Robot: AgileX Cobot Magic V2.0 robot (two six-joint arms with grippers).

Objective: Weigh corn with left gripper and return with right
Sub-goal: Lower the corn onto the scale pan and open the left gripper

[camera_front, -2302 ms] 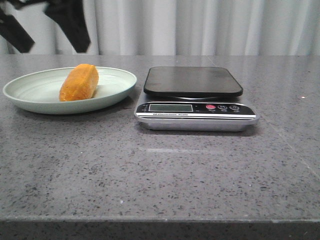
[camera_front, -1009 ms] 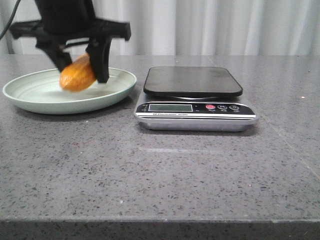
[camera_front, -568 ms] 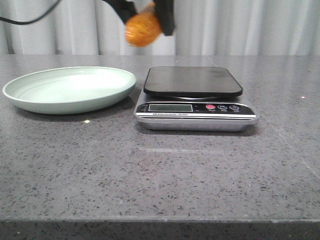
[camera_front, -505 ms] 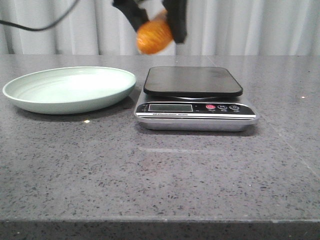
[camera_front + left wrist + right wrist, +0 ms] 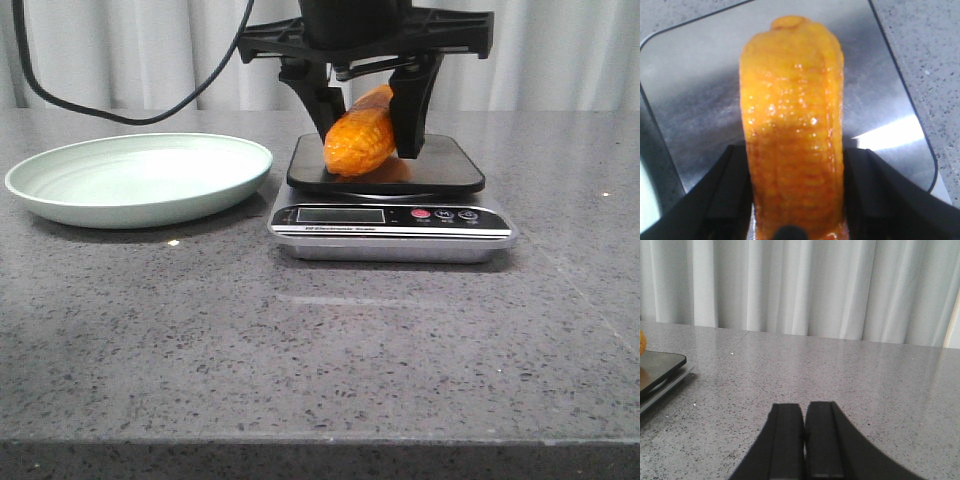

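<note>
One glossy, kernel-ridged corn (image 5: 361, 142) sits pinched in the left tool (image 5: 366, 130) over the scale's flat dark platform (image 5: 440, 165)

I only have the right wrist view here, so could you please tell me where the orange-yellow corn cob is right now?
Observer: The left gripper holds the orange-yellow corn cob over the black platform of the silver kitchen scale.
Operator: Thank you; is it resting on the platform?
Observer: Its lower end is at the platform; I cannot tell if it touches.
Operator: And the plate?
Observer: The pale green round plate has nothing in it, left of the scale.
</note>
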